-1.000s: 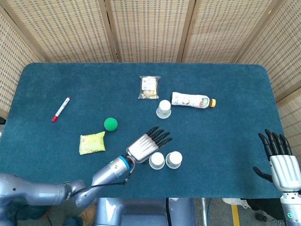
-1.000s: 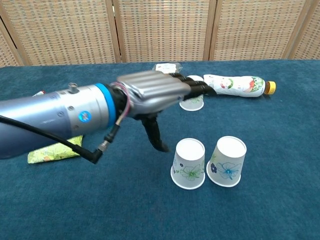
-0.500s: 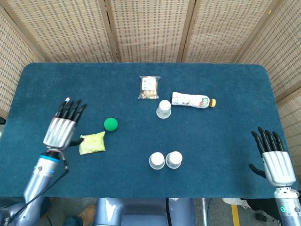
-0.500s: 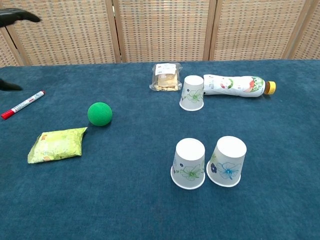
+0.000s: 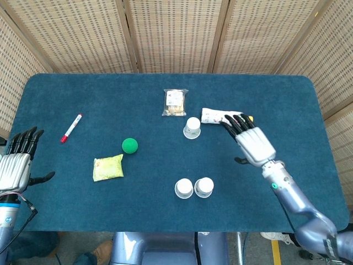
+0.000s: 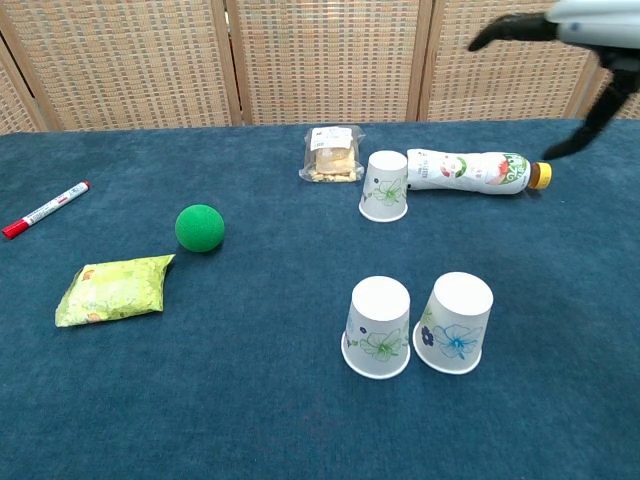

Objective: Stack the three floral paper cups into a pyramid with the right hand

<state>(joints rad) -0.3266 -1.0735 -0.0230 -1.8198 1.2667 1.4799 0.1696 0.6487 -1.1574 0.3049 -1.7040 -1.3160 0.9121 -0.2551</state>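
The third floral cup [image 6: 384,186] stands inverted near the table's centre, base up and mouth down, so its long axis is vertical. It sits just beside the neck-less end of the lying drink bottle [image 6: 470,170] and near the snack packet [image 6: 331,155]. The two base cups [image 6: 377,327] [image 6: 455,322] stand side by side at the near edge, also inverted with vertical axes; the right one stands upright beside its neighbour, rims touching or nearly so.

Change since half a second ago: the right hand [image 5: 251,139] has swung in from the table's right edge and now hovers above the bottle, fingers spread and holding nothing, palm down, fingertips pointing toward the third cup. The left hand [image 5: 15,164] has withdrawn to the far left edge, fingers likewise spread and empty.

Judgement: the base row is in place, and the right hand is beginning its approach to pick up the third cup. The bottle directly beneath the hand is a collision risk.
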